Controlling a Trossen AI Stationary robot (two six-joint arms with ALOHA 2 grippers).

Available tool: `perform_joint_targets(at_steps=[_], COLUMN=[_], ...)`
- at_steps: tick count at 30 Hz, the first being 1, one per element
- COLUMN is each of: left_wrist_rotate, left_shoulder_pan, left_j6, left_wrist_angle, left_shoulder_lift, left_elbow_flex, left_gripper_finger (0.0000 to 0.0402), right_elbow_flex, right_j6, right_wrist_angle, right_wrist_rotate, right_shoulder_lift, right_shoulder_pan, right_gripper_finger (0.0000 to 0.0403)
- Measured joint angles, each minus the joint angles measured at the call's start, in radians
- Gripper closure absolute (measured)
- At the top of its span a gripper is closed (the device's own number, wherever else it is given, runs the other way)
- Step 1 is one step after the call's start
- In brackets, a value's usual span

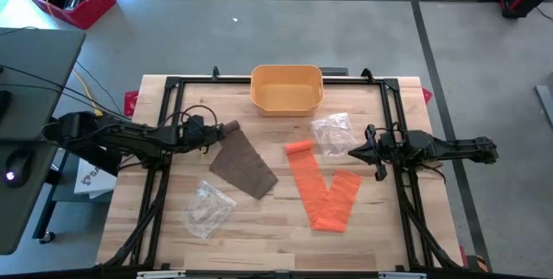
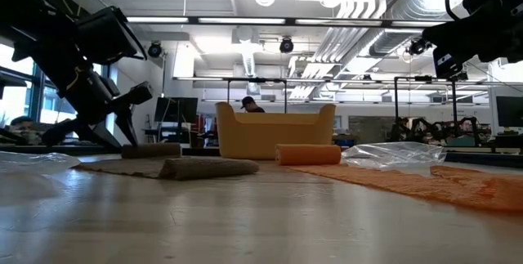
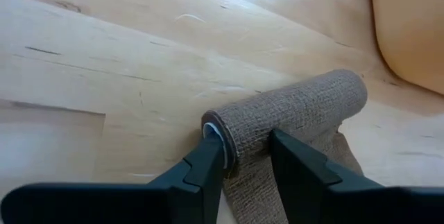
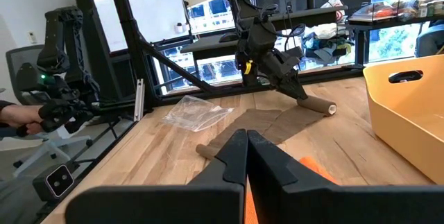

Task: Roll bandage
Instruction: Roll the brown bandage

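Worktop: pale wooden worktop (image 1: pixel 259 227), with a black frame along its edges.
Brown bandage: brown woven fabric bandage (image 1: pixel 245 166), left of centre; a flat strip lies loose toward the near side, and its far-left end is wound into a short roll (image 3: pixel 291 109) around a pale core.
Left tool: left tool (image 3: pixel 246 161) sits at the roll's end, fingers partly apart, one finger at the core end and the other lying on the wound fabric; whether it grips is not clear.
Right tool: right tool (image 1: pixel 356 151) hangs above the worktop on the right, fingers pressed together, holding nothing.
Orange bandage: orange woven bandage (image 1: pixel 324 194), right of centre, laid in a V, with a small rolled end (image 2: pixel 308 154) at its far-left tip; apart from the brown strip.
Tub: orange plastic tub (image 1: pixel 287 87) at the far edge, centre, just beyond both bandages.
Wrappers: one clear plastic wrapper (image 1: pixel 331 131) between the orange bandage and the right tool; a second clear wrapper (image 1: pixel 207 209) on the near left, beside the brown strip's near end.
Obstructions: the flat brown strip trails from the roll toward the near right; nothing lies on the roll itself.
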Motion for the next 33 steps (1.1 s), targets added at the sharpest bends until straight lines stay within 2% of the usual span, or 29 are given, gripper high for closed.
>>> perform_joint_targets(at_steps=[3, 6, 10, 14, 23, 29, 33], left_wrist_rotate=[-0.022, -0.048, -0.115, -0.169, -0.201, -0.252, -0.251], left_shoulder_pan=[0.0, 0.0, -0.002, -0.01, -0.085, -0.197, -0.298], left_j6=[0.014, 0.088, 0.263, 0.517, 1.12, 1.415, 1.576], left_wrist_angle=[0.023, 0.075, 0.167, 0.228, 0.248, 0.257, 0.333], left_shoulder_lift=[0.018, 0.011, -0.035, -0.095, -0.164, -0.166, -0.164], left_elbow_flex=[0.0, -0.002, 0.018, 0.098, 0.366, 0.554, 0.646], left_gripper_finger=[0.0311, 0.0344, 0.0392, 0.0393, 0.0399, 0.04, 0.04], right_elbow_flex=[0.0, 0.0, 0.0, 0.0, 0.0, 0.0, 0.0], right_j6=[0.0, 0.0, 0.0, 0.0, 0.0, 0.0, 0.0], right_wrist_angle=[0.0, 0.0, 0.0, 0.0, 0.0, 0.0, 0.0], right_wrist_rotate=[0.0, 0.0, 0.0, 0.0, 0.0, 0.0, 0.0], right_shoulder_lift=[0.0, 0.0, 0.0, 0.0, 0.0, 0.0, 0.0], right_shoulder_pan=[0.0, 0.0, 0.0, 0.0, 0.0, 0.0, 0.0], right_gripper_finger=[0.0402, 0.0402, 0.0402, 0.0402, 0.0402, 0.0402, 0.0402])
